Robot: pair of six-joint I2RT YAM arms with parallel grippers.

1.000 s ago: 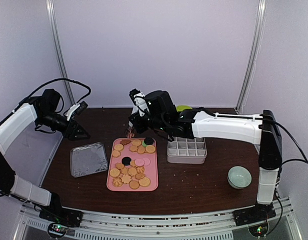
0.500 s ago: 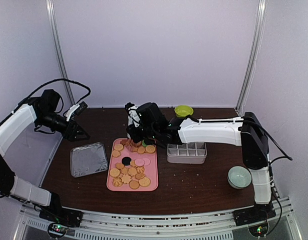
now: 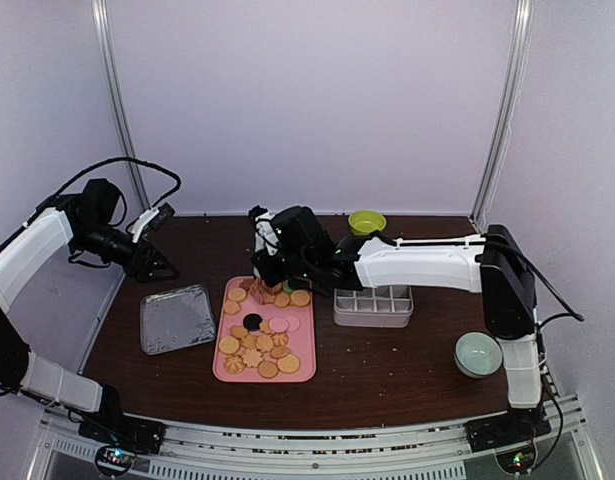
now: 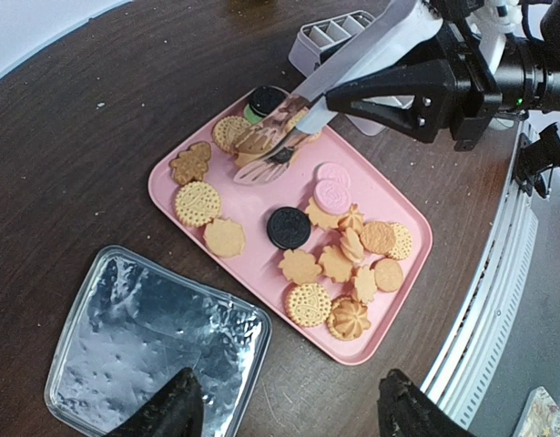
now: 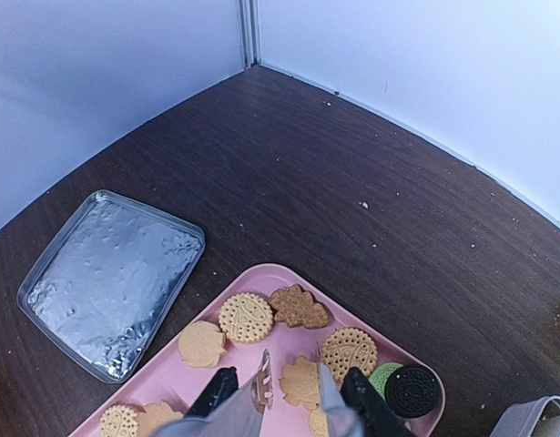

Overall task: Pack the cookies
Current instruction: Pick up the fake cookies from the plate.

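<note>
The cookies (image 3: 262, 335) lie spread on a pink tray (image 3: 227, 375): tan round and flower shapes, two pink ones, two black ones. My right gripper (image 3: 270, 268) is shut on metal tongs (image 4: 352, 59) that slant down to the tray's far end. In the right wrist view the tongs (image 5: 264, 387) stand parted on either side of a tan flower cookie (image 5: 302, 382), between my right gripper's (image 5: 289, 401) black fingers. My left gripper (image 3: 165, 265) hangs open and empty to the left; its view looks down between its fingers (image 4: 179, 405) on the cookies (image 4: 339, 264).
An empty foil tray (image 3: 177, 318) lies left of the pink tray. A grey divided box (image 3: 373, 300) stands to its right, a green bowl (image 3: 366, 220) at the back, a pale bowl (image 3: 478, 353) near the front right. Crumbs dot the dark table.
My right arm has swung left and lowered the tongs onto the tray's far end, and the tongs have parted a little. The left arm has not moved.
</note>
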